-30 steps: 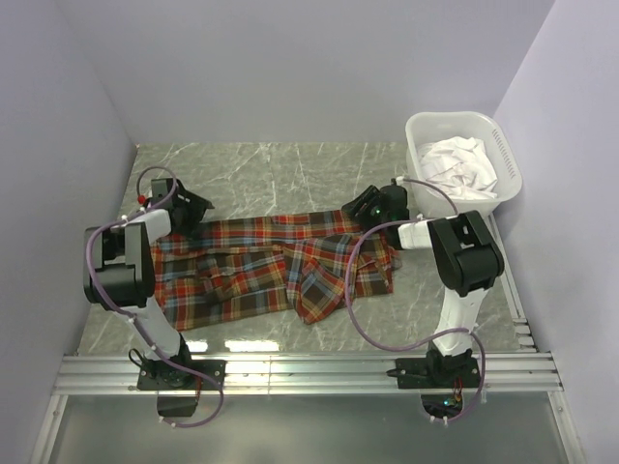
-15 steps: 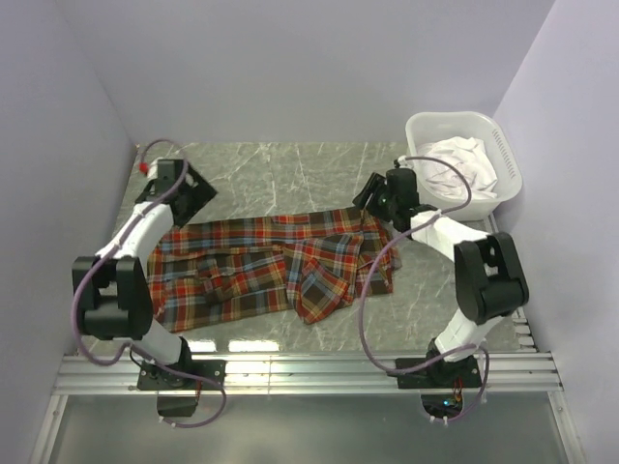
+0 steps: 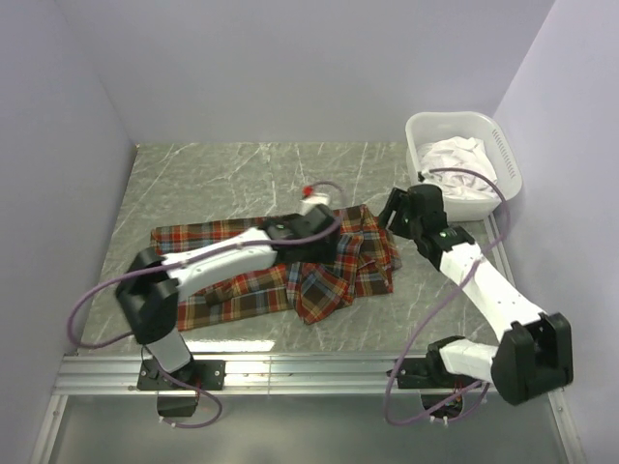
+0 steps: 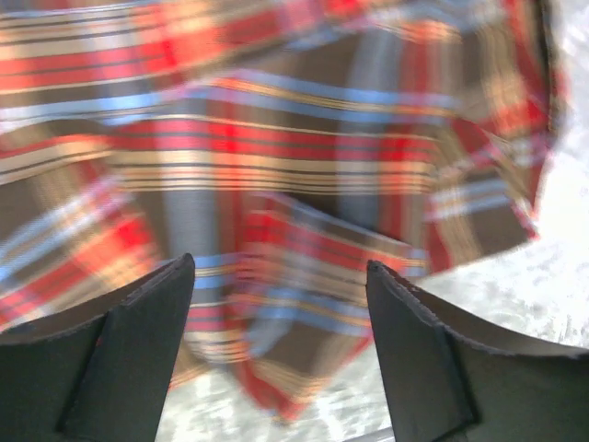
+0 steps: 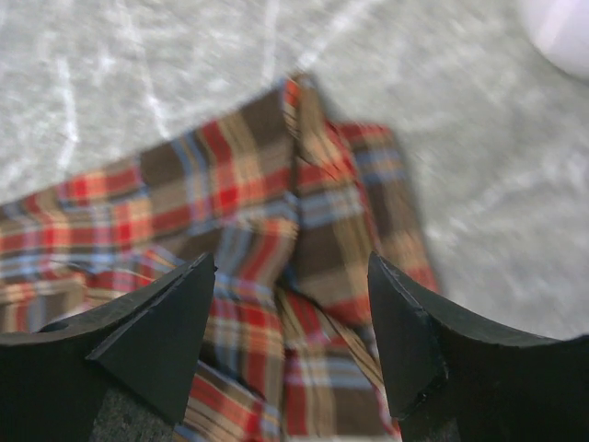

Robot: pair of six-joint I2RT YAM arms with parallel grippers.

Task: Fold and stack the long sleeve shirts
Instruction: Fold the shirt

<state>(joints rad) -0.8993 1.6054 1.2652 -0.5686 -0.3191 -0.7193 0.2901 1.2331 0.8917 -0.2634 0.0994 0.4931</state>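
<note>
One of the long sleeve shirts, a red, orange, teal and brown plaid (image 3: 247, 290), lies rumpled and spread across the marble table (image 3: 242, 174). My left gripper (image 3: 332, 247) reaches over the shirt's middle. In the left wrist view it (image 4: 281, 267) stands open above blurred plaid (image 4: 276, 166), holding nothing. My right gripper (image 3: 393, 209) hovers just past the shirt's right edge. In the right wrist view it (image 5: 291, 262) is open, with the shirt's bunched right part (image 5: 276, 212) below the fingers and nothing between them.
A white basket (image 3: 506, 155) holding crumpled white cloth (image 3: 455, 159) stands at the back right corner, close behind the right gripper. Pale walls close in the table on three sides. A metal rail (image 3: 309, 372) runs along the near edge by the arm bases.
The left arm has swung from the far left corner across to the shirt's middle. The right arm has stretched out, its elbow dropping to the right, while its gripper stayed near the shirt's right edge.
</note>
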